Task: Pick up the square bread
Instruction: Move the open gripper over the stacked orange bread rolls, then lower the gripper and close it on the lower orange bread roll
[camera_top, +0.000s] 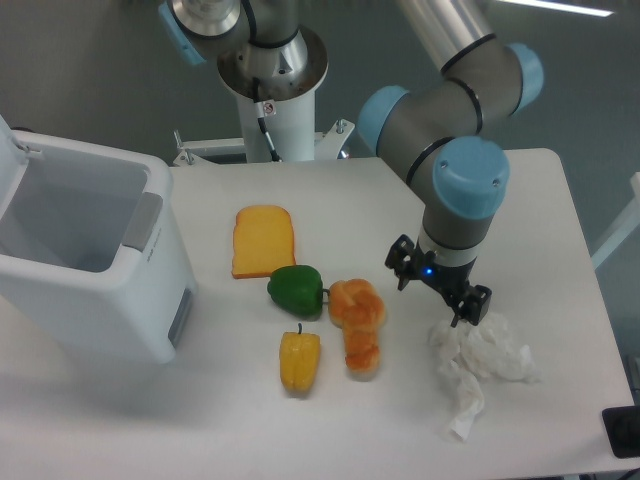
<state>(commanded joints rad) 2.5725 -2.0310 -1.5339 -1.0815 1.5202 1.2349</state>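
Observation:
The square bread (264, 241) is a flat orange-yellow slice lying on the white table (520, 200), left of centre. My gripper (440, 284) points down over the table at the right, well to the right of the bread and apart from it. Its black fingers (401, 262) stand spread apart with nothing between them, so it is open and empty. It hangs just above the upper left edge of a crumpled white tissue (478, 365).
A green pepper (296, 290), a yellow pepper (299, 361) and a twisted bread roll (358, 322) lie just below and right of the bread. A large white bin (90, 255) stands at the left. The robot base (272, 70) is at the back.

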